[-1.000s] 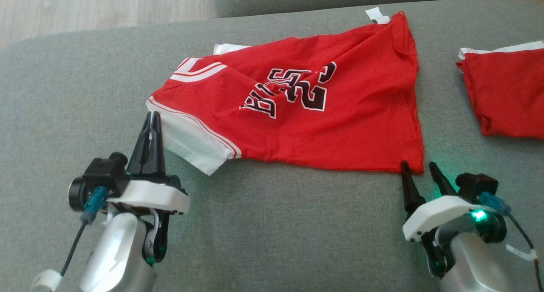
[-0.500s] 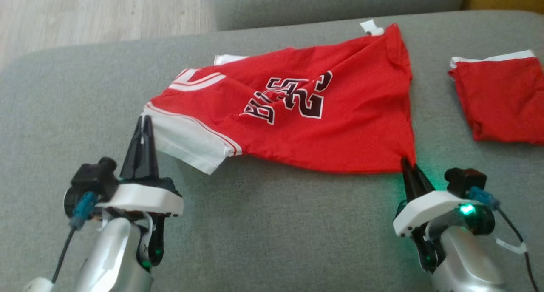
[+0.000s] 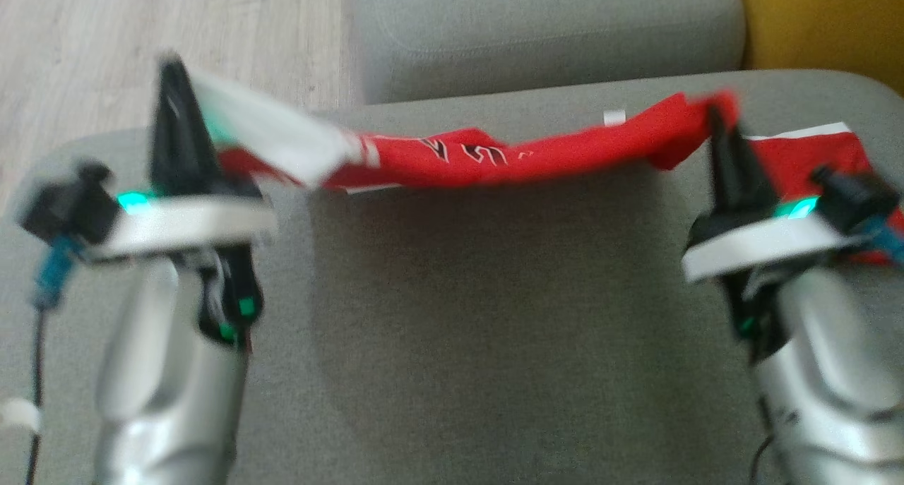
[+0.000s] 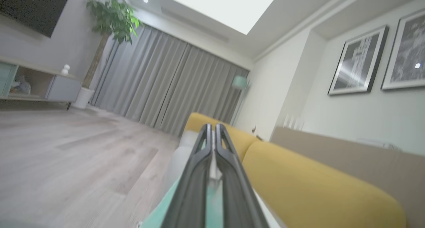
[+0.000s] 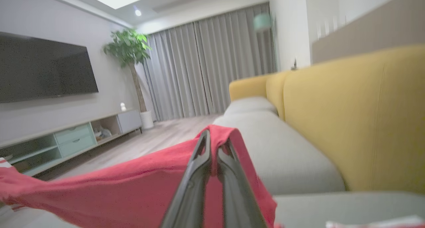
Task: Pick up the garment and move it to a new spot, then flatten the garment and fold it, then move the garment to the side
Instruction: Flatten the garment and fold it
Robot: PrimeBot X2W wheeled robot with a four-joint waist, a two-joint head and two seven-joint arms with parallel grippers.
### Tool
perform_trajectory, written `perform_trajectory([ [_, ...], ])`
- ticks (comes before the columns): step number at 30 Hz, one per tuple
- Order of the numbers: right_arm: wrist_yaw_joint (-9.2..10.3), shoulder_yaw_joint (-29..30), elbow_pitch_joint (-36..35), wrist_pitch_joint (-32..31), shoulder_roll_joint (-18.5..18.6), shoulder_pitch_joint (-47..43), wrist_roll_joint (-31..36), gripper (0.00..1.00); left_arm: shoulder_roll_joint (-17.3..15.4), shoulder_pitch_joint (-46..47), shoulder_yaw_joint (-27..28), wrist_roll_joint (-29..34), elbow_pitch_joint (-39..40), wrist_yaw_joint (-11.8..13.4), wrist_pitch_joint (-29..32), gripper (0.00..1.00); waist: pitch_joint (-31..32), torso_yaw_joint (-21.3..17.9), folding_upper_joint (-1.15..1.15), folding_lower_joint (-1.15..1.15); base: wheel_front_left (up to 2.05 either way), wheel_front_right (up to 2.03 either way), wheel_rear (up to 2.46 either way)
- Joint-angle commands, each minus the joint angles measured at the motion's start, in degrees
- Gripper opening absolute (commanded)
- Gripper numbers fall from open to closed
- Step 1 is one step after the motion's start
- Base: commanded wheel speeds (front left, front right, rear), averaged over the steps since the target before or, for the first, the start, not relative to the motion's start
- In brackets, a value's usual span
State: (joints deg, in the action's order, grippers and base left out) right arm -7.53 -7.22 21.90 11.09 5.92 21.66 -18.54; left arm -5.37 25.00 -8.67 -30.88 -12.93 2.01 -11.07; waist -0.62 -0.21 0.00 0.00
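The garment (image 3: 494, 162) is a red jersey with white trim and dark lettering, hanging stretched in the air between my two grippers above the grey sofa seat (image 3: 452, 330). My left gripper (image 3: 173, 75) is shut on its white sleeve end at the upper left. My right gripper (image 3: 715, 114) is shut on the red hem corner at the upper right. In the right wrist view the red garment (image 5: 132, 185) drapes over the shut right gripper (image 5: 214, 135) and trails to the left. The left wrist view shows the left gripper (image 4: 212, 126) shut, with white cloth pinched low between the fingers.
A second red garment (image 3: 812, 153) lies on the seat behind my right gripper. A grey cushion (image 3: 544, 33) sits at the back and a yellow backrest (image 3: 826, 26) at the far right. Wooden floor (image 3: 141, 47) lies to the left.
My right gripper closed on the hem corner. Both arms then lifted the garment off the seat, so it now hangs stretched between them. The head camera has tilted up.
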Motion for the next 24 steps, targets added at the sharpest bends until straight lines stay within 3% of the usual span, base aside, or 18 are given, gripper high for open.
perform_trajectory([
  [1, 0.04, -1.39, -5.57, -0.78, 2.33, 4.66, -0.80, 0.00, -0.30, 6.62, 3.42, -0.73, 3.53, 1.13, -0.90, 0.00, 0.96, -0.09, 0.00, 0.00, 0.00, 0.00, 0.00],
  [9, 0.04, -1.19, -21.21, -5.53, 8.60, 9.81, -2.83, 0.00, -0.44, 16.36, 5.76, -1.74, 12.68, 3.73, 0.20, 0.00, 1.92, -0.12, 0.00, 0.00, 0.00, 0.00, 0.00],
  [16, 0.04, 0.40, -32.30, -12.42, 8.97, 8.89, -3.88, 0.00, -2.85, 17.72, 4.63, -2.10, 20.66, 4.57, 7.30, 0.00, -0.71, 0.06, 0.00, 0.00, 0.00, 0.00, 0.00],
  [21, 0.04, 0.02, -33.36, -15.94, 9.18, 11.45, -2.71, 0.00, -6.53, 19.30, 5.20, -1.11, 17.57, 4.29, 10.27, 0.00, -5.97, -0.34, 0.00, 0.00, 0.00, 0.00, 0.00],
  [24, 0.04, -0.90, -29.67, -17.38, 9.44, 16.45, -3.26, 0.00, -9.49, 23.84, 5.72, 0.08, 12.01, 3.28, 10.75, 0.00, -10.92, -0.49, 0.00, 0.00, 0.00, 0.00, 0.00],
])
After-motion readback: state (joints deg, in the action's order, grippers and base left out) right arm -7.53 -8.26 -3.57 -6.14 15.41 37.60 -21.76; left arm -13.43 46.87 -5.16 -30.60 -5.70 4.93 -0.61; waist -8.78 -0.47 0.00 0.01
